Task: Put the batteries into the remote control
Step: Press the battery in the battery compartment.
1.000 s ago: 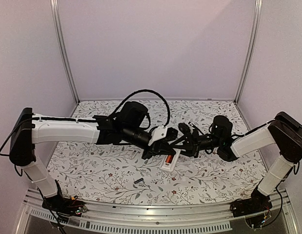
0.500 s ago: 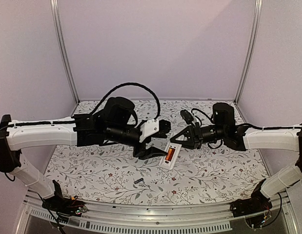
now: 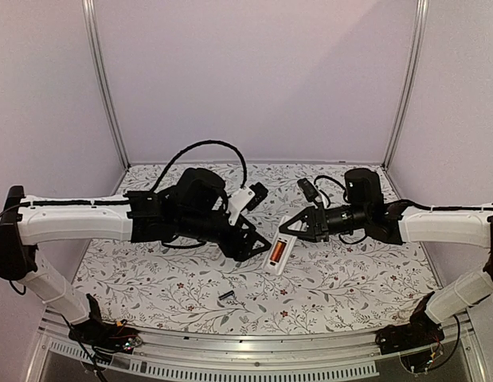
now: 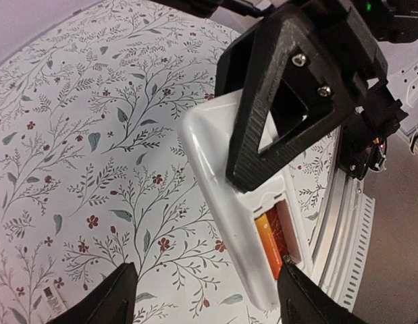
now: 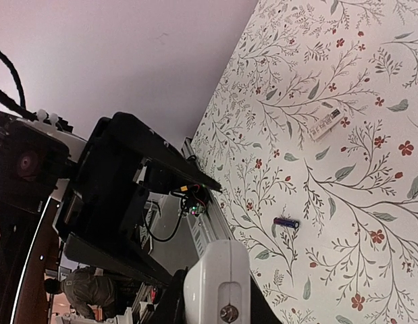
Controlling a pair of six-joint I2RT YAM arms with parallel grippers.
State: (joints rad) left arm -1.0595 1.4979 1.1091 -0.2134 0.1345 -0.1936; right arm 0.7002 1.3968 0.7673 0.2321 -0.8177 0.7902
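The white remote control (image 3: 283,243) is tilted with its battery bay up, and my right gripper (image 3: 294,230) is shut on its far end. The orange-red battery (image 3: 276,253) lies in the open bay (image 4: 284,229). In the left wrist view the right gripper's black fingers (image 4: 290,101) clamp the remote control (image 4: 222,196). My left gripper (image 4: 209,300) is open just short of the bay end, with nothing between its fingers. The dark battery (image 3: 225,295) lies loose on the table nearer the front, also seen in the right wrist view (image 5: 286,222). That view shows the remote's end (image 5: 219,283) between my right gripper (image 5: 215,300).
The floral table cover (image 3: 150,270) runs to a metal rail (image 3: 254,350) along the front edge. A small white strip (image 5: 328,123) lies on the table beyond the dark battery. Plain walls close the back and sides.
My left gripper has opened and drawn back to the left of the remote. The right arm has kept its gripper in about the same place, still holding the remote, with the orange-red battery left in the bay.
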